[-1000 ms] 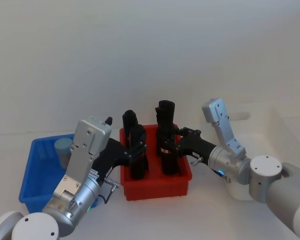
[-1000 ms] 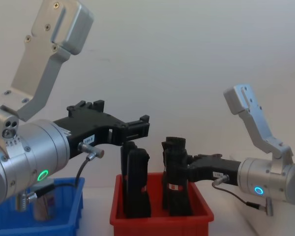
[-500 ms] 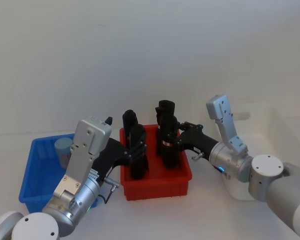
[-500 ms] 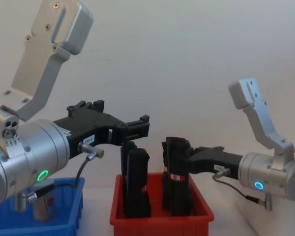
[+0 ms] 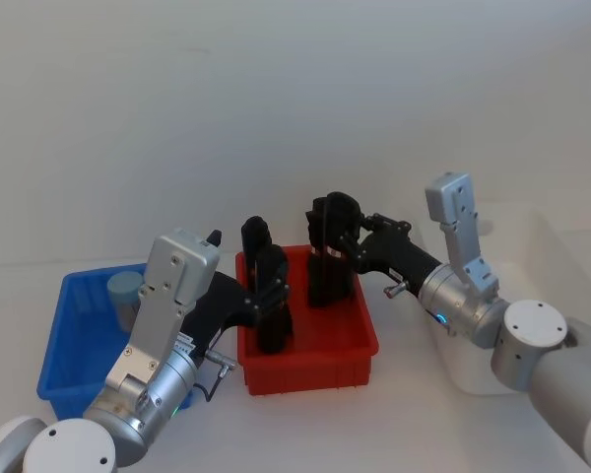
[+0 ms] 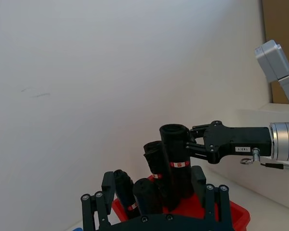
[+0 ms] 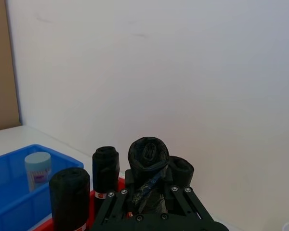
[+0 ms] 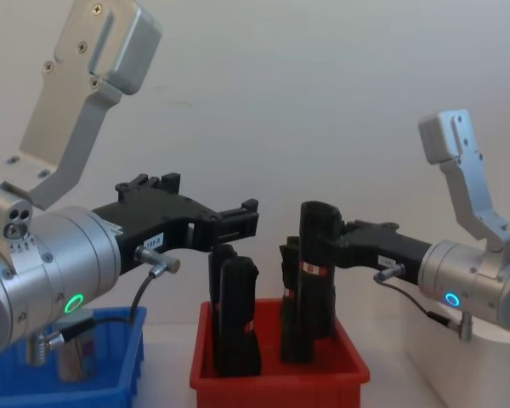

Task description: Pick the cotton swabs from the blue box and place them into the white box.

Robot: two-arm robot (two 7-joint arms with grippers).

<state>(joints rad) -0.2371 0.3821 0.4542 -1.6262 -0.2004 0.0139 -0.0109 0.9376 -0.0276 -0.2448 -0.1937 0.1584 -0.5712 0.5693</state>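
One cotton swabs tub (image 5: 126, 296) with a pale lid stands in the blue box (image 5: 69, 286) at the left; the right wrist view also shows the tub (image 7: 37, 168) in the blue box (image 7: 9, 197). My left gripper (image 8: 246, 217) hangs open in the air beside the blue box, over the red bin's left side, holding nothing. My right gripper (image 5: 347, 236) is shut on a black rolled bundle (image 8: 317, 263) with a red label, held partway out of the red bin. The white box (image 5: 517, 222) stands at the far right, behind my right arm.
The red bin (image 5: 305, 370) sits between the blue and white boxes and holds three more upright black bundles (image 5: 269, 305). A plain white wall closes off the back. Bare table lies in front of the bins.
My right gripper has lifted the black bundle partway out of the red bin and drawn it slightly back. The left arm has not moved.
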